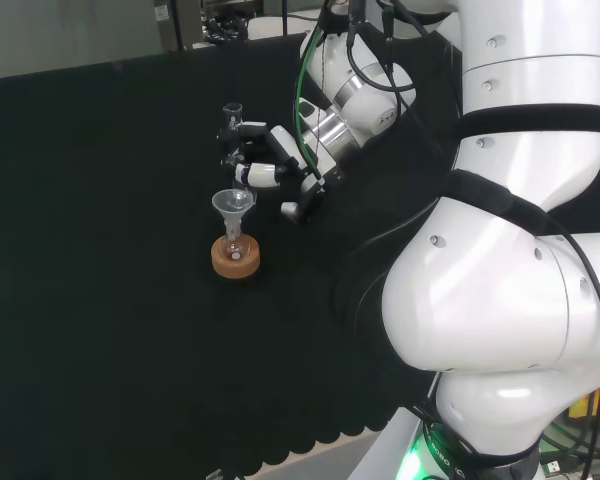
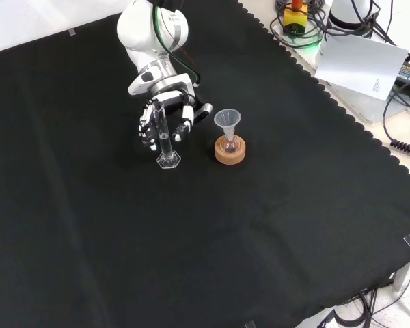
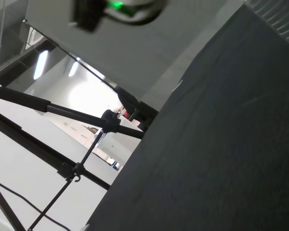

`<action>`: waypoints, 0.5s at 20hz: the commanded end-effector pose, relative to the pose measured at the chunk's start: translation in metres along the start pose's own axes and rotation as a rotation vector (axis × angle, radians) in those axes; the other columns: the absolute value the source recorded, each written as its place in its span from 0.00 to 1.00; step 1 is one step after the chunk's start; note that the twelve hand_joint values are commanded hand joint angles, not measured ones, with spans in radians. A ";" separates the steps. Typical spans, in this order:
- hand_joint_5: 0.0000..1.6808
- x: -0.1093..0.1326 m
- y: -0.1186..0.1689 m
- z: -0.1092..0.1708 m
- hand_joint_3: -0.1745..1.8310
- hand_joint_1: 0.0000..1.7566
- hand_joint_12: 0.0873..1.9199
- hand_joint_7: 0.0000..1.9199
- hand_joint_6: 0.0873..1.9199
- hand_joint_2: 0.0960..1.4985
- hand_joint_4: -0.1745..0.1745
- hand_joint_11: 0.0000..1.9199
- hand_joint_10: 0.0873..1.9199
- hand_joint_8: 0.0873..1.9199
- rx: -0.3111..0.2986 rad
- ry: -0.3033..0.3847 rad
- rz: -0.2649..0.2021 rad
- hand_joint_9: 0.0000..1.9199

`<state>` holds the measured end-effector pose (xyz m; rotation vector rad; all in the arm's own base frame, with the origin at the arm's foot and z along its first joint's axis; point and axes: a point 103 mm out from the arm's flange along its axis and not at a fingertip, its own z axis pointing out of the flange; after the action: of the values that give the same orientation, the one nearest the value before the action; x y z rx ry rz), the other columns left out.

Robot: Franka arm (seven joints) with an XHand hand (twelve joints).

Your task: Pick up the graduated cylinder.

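While the hand (image 2: 165, 116) curls round the upright cylinder (image 2: 165, 139) upper-centre in front view — base on cloth (image 2: 191, 239), funnel flask (image 2: 227, 130) on cork ring (image 2: 230, 151) just right.

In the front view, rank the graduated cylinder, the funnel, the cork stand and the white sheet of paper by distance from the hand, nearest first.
1. Graduated cylinder: upright right in front of the hand, between its fingers.
2. Funnel: to the hand's right, sitting in the small flask.
3. Cork stand: right and slightly nearer the camera, under the funnel.
4. White sheet of paper: far right, off the cloth.
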<state>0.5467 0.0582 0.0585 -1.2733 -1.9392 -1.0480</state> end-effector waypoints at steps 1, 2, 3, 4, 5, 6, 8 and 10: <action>0.50 0.001 0.001 0.000 0.35 0.61 0.46 0.46 0.24 0.55 0.62 0.53 0.06 0.25 -0.012 -0.012 0.009 0.61; 0.50 0.001 0.001 0.000 0.35 0.61 0.45 0.47 0.25 0.56 0.61 0.54 0.05 0.25 -0.011 -0.015 0.010 0.62; 0.50 0.001 0.001 -0.001 0.35 0.62 0.45 0.47 0.25 0.56 0.61 0.54 0.05 0.25 -0.010 -0.021 0.011 0.62; 0.50 0.001 0.001 -0.002 0.36 0.62 0.45 0.47 0.26 0.57 0.61 0.55 0.05 0.25 -0.008 -0.025 0.012 0.62; 0.50 0.001 0.001 -0.003 0.36 0.63 0.45 0.48 0.26 0.57 0.61 0.55 0.05 0.26 -0.007 -0.031 0.012 0.62; 0.50 0.001 0.001 -0.004 0.36 0.63 0.44 0.48 0.27 0.57 0.60 0.55 0.04 0.26 -0.004 -0.038 0.014 0.62; 0.49 0.003 0.002 -0.007 0.36 0.63 0.44 0.48 0.27 0.58 0.60 0.56 0.04 0.26 0.004 -0.060 0.015 0.63; 0.49 0.004 0.002 -0.012 0.36 0.64 0.43 0.48 0.28 0.58 0.58 0.57 0.03 0.26 0.019 -0.100 0.015 0.63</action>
<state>0.5481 0.0555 0.0637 -1.3185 -1.9629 -1.0237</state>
